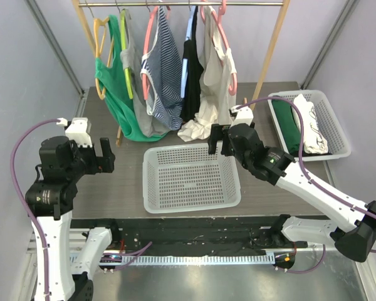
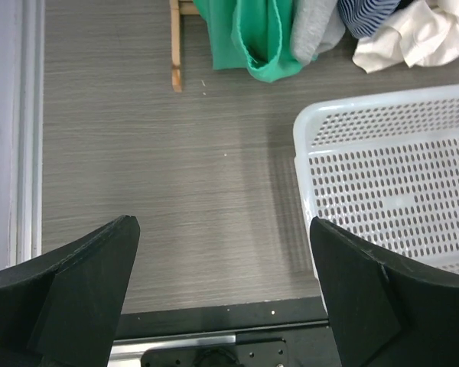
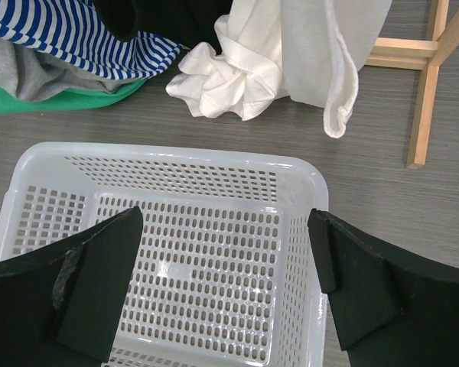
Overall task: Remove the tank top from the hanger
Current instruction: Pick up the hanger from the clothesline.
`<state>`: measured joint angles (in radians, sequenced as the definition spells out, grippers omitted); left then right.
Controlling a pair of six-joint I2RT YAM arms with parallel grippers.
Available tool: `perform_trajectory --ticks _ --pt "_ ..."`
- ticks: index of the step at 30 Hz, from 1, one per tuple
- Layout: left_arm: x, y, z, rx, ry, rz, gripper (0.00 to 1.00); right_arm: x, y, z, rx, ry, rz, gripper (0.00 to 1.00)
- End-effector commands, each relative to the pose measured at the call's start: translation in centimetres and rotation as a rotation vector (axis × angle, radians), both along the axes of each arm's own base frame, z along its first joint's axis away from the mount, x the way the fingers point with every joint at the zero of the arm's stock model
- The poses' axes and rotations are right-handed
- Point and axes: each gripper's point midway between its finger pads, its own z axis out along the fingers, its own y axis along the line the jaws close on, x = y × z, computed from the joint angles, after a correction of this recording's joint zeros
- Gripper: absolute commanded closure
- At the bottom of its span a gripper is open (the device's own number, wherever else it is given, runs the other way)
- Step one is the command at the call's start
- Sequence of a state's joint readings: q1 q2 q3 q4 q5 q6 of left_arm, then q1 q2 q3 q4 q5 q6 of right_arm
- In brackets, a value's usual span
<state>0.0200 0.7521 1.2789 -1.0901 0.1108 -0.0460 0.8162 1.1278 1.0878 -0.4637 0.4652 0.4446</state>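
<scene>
Tops [image 1: 165, 75] hung on their hangers [image 1: 148, 34], so the job looked not started. Left arm [image 1: 62, 164] and right arm [image 1: 263, 160] hovered low, jaws spread wide, holding nothing.

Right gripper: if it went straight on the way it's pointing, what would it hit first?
Probably the light-coloured clothes hanging ahead, beyond the white basket; depth unclear.

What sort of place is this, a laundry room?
Probably a robot test booth staged as a laundry corner: a wooden clothes rack of hung tops, white baskets on a table, two arms bolted at its edge.
</scene>
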Motion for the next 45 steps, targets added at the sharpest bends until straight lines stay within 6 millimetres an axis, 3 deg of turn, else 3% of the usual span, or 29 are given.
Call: perform_trajectory --ticks 1,6,9,11,13,14,15,16,18,19,20,21,22,23,25,27,28,30,35,43,45 --pt "1.1 0.8 2.9 -0.014 -0.122 0.070 0.00 0.5 -0.5 2.2 0.002 -0.061 -0.019 0.00" --pt "1.9 0.4 4.6 -0.020 -0.200 0.048 0.00 0.8 -0.1 1.3 -0.014 -0.057 -0.004 0.00" --pt "3.3 -0.5 7.2 -0.040 -0.266 -0.004 0.00 0.9 0.1 0.6 -0.028 -0.055 0.002 0.00" --pt "5.6 -0.5 8.6 -0.053 -0.276 -0.002 0.00 1.0 0.2 0.3 -0.029 -0.052 0.003 0.00" --pt "7.2 -0.1 12.5 -0.061 -0.341 0.033 0.00 0.9 0.4 -0.4 -0.025 -0.042 0.010 0.00" --pt "8.1 -0.1 13.5 -0.066 -0.352 0.036 0.00 0.9 0.5 -0.4 -0.012 -0.045 0.008 0.00" --pt "10.6 0.0 13.1 -0.085 -0.312 0.052 0.00 0.8 0.6 -0.4 -0.003 -0.044 0.009 0.00" --pt "11.0 0.3 16.5 -0.087 -0.392 0.071 0.00 0.7 0.6 -0.8 0.000 -0.039 0.012 0.01" --pt "14.2 0.6 17.5 -0.100 -0.394 0.092 0.00 0.6 0.7 -1.0 0.018 -0.037 0.015 0.01" --pt "14.6 1.0 20.3 -0.102 -0.464 0.114 0.00 0.3 0.6 -1.2 0.025 -0.033 0.021 0.01" --pt "15.2 1.1 21.6 -0.112 -0.492 0.124 0.00 0.1 0.7 -1.4 0.029 -0.031 0.024 0.02" --pt "17.3 1.2 21.3 -0.114 -0.477 0.132 0.01 0.0 0.5 -1.5 0.033 -0.029 0.022 0.02" --pt "18.1 1.4 22.1 -0.128 -0.498 0.147 0.00 -0.2 0.3 -1.5 0.041 -0.032 0.022 0.02" --pt "18.0 1.4 24.5 -0.136 -0.560 0.150 0.00 -0.3 0.2 -1.6 0.043 -0.033 0.020 0.02" --pt "20.6 1.4 24.8 -0.149 -0.569 0.152 0.00 -0.6 -0.1 -1.5 0.050 -0.036 0.019 0.02" --pt "21.4 1.4 26.5 -0.159 -0.615 0.152 0.00 -0.7 -0.3 -1.4 0.058 -0.042 0.014 0.03" --pt "23.0 1.3 25.6 -0.163 -0.592 0.153 0.00 -0.8 -0.3 -1.3 0.061 -0.044 0.014 0.03" --pt "23.6 1.2 26.3 -0.171 -0.615 0.150 0.00 -0.8 -0.5 -1.1 0.066 -0.051 0.011 0.03" --pt "26.0 1.2 24.9 -0.172 -0.600 0.150 0.00 -1.0 -0.6 -1.2 0.066 -0.042 0.010 0.04" --pt "27.8 0.9 21.6 -0.165 -0.535 0.143 0.06 -1.2 -0.9 -0.4 0.076 -0.052 0.008 0.05" --pt "28.0 1.0 21.2 -0.157 -0.528 0.143 0.12 -1.3 -1.0 -0.4 0.074 -0.050 0.007 0.06"
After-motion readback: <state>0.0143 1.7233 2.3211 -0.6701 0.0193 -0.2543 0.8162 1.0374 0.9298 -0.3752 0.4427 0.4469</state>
